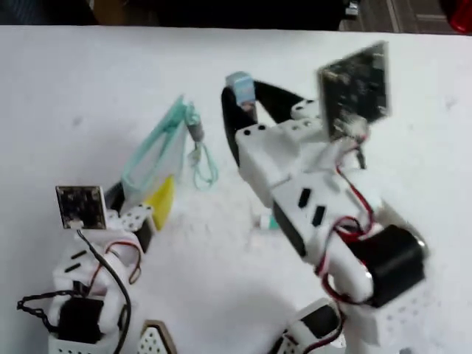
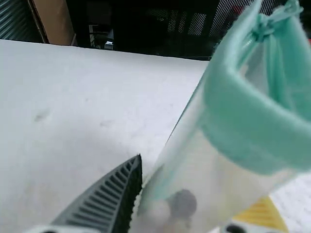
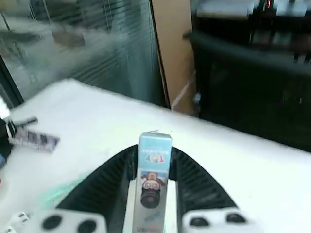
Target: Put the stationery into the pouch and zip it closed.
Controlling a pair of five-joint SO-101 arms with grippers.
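While both arms hang over the white table: each has something clamped in its jaws.
Right gripper: near the middle of the table, toward the far edge; its black fingers are closed to a narrow gap, and that gap is filled by the box.
Box: a small, slim, light-blue carton with a printed face, upright between the right fingers, with its top end sticking out past the fingertips and clear of the table.
Left gripper: toward the near edge on the left arm's side, closed on the near end of the pouch; one ribbed grey finger presses against the fabric.
Pouch: see-through with a mint-green band, standing on edge between the near edge and the middle of the table, on the left arm's side; its mouth gapes open, and the far end points toward the right gripper, just beside it but apart.
Zip cord: a mint loop hanging from the far end of the pouch onto the table.
Yellow patch: at the near end of the pouch; whether it lies inside or beneath cannot be told.
Small teal piece: on the table near the middle, partly hidden under the right arm; what it is cannot be told.
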